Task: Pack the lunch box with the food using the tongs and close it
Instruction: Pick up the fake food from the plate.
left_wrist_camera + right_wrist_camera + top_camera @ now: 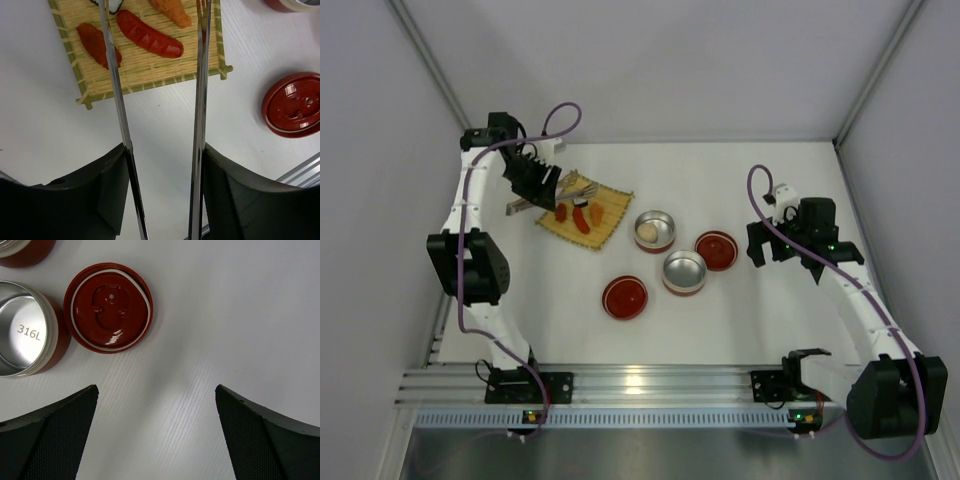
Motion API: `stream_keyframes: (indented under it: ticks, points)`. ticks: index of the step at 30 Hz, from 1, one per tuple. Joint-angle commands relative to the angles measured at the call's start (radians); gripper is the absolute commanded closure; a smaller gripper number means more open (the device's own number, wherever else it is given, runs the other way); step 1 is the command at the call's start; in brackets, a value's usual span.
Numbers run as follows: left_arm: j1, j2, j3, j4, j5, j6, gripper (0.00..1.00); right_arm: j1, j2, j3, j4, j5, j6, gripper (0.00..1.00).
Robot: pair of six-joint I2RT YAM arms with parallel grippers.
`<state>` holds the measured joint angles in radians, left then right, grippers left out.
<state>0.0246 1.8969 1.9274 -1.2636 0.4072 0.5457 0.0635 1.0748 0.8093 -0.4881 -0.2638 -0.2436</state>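
Note:
My left gripper (540,186) (165,155) is part open around the tongs (116,85), its fingers pressing on the outside of the two silver arms. The tong arms reach out over the yellow mat (150,70), spread apart. On the mat lie a short red piece (95,42), a long red piece (150,40), an orange piece (170,11) and the edge of a white-and-dark piece (114,4). One lunch box bowl (655,230) holds a white round piece. A second bowl (684,272) (22,327) is empty. My right gripper (767,245) (156,390) is open above bare table.
Two red lids lie upside down, one (716,250) (109,307) right of the bowls and one (624,297) (295,104) in front of them. Grey walls close in the table on three sides. A metal rail (650,382) runs along the near edge.

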Motion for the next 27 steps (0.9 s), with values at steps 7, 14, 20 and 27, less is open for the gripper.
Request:
stream_keyframes:
  ticks: [7, 14, 20, 27]
  points:
    - [0.074, 0.110, 0.124, -0.111, -0.010, 0.266, 0.38, 0.001, -0.001, 0.016, -0.017, -0.014, -0.013, 0.01]
    - [0.075, 0.160, 0.153, -0.106, -0.053, 0.327, 0.37, 0.002, 0.002, 0.018, -0.014, -0.009, -0.010, 0.01]
    - [0.077, 0.197, 0.159, -0.083, -0.073, 0.335, 0.37, 0.001, 0.005, 0.016, -0.012, -0.006, -0.013, 0.01]
    - [0.074, 0.228, 0.177, -0.048, -0.085, 0.318, 0.37, 0.002, 0.008, 0.016, -0.014, -0.008, -0.010, 0.01]
